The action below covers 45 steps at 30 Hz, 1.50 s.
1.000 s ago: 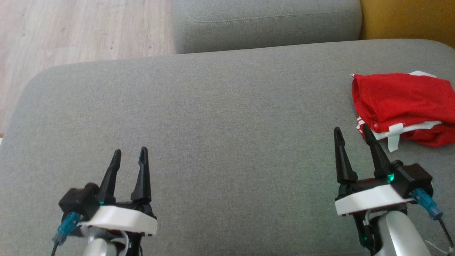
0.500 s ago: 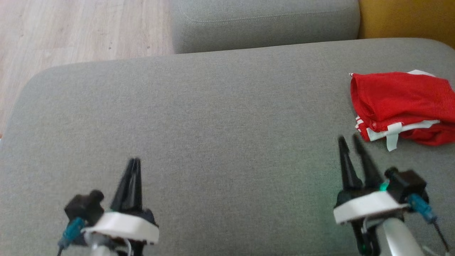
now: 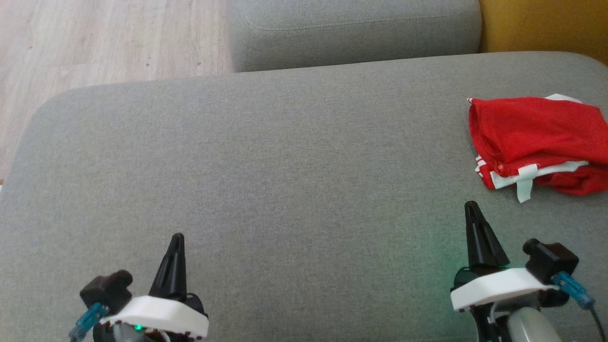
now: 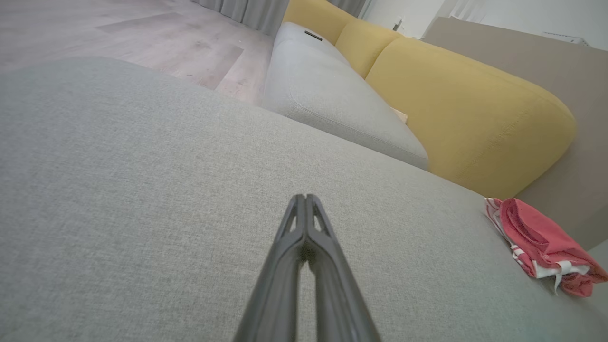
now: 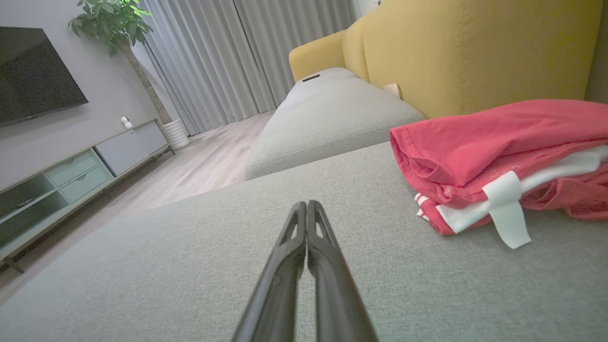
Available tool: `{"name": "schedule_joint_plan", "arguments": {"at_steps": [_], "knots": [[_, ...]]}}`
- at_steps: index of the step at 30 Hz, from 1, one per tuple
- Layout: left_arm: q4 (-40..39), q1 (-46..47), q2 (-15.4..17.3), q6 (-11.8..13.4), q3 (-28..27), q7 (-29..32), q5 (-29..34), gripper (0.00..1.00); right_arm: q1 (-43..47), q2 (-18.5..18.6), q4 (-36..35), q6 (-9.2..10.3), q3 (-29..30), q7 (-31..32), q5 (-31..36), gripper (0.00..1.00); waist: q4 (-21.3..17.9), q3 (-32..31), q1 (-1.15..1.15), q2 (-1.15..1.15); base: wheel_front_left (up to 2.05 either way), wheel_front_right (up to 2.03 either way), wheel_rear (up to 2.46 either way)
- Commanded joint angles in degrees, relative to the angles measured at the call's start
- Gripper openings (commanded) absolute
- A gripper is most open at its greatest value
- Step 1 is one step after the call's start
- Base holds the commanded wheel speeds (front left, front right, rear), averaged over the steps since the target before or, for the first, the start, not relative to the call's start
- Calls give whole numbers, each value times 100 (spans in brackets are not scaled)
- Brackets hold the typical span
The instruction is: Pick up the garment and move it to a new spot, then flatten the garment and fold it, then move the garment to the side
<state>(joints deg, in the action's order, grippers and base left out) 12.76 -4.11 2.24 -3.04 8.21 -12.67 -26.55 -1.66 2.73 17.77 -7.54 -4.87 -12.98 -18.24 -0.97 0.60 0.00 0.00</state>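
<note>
The garment [image 3: 536, 137] is a red and white piece of clothing, folded into a bundle at the right edge of the grey cushion [image 3: 285, 171]. It also shows in the left wrist view at the far right, garment [image 4: 541, 242], and close up in the right wrist view, garment [image 5: 498, 161], with a white strap hanging off its front. My left gripper [image 3: 176, 236] hovers over the near left of the cushion, shut and empty. My right gripper [image 3: 471, 205] is shut and empty too, just short of the garment and not touching it.
A second grey cushion [image 3: 356, 28] lies beyond the one I work on, with a yellow sofa back [image 3: 546, 23] at the far right. Wooden floor [image 3: 95, 42] runs along the left. In the right wrist view a TV cabinet [image 5: 71, 175] and a potted plant stand far off.
Both grippers have gone from open to shut with nothing between the fingers, and both have drawn back toward the near edge. The garment has not moved.
</note>
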Motion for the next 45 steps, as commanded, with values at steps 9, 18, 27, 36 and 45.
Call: {"name": "schedule_joint_plan", "arguments": {"at_steps": [9, 18, 27, 36, 45], "knots": [[-149, 360, 38, -59, -204, 160, -627, 0, -266, 70, -220, 1, 95, 173, -746, 0, 9, -3, 0, 0, 0, 0, 0], [-125, 417, 49, -93, -304, 305, -1158, 0, -280, 89, -235, 1, 154, 302, -1358, 0, 16, -7, 0, 0, 0, 0, 0], [-104, 469, 57, -123, -395, 435, -1627, 0, -292, 102, -249, 2, 210, 421, -1896, 0, 23, -10, 0, 0, 0, 0, 0], [-80, 527, 65, -157, -499, 584, -2156, 0, -307, 114, -264, 2, 279, 558, -2500, 0, 31, -13, 0, 0, 0, 0, 0], [-56, 585, 71, -191, -605, 733, -2683, 0, -321, 123, -279, 2, 352, 699, -3101, 0, 39, -16, 0, 0, 0, 0, 0]]}}
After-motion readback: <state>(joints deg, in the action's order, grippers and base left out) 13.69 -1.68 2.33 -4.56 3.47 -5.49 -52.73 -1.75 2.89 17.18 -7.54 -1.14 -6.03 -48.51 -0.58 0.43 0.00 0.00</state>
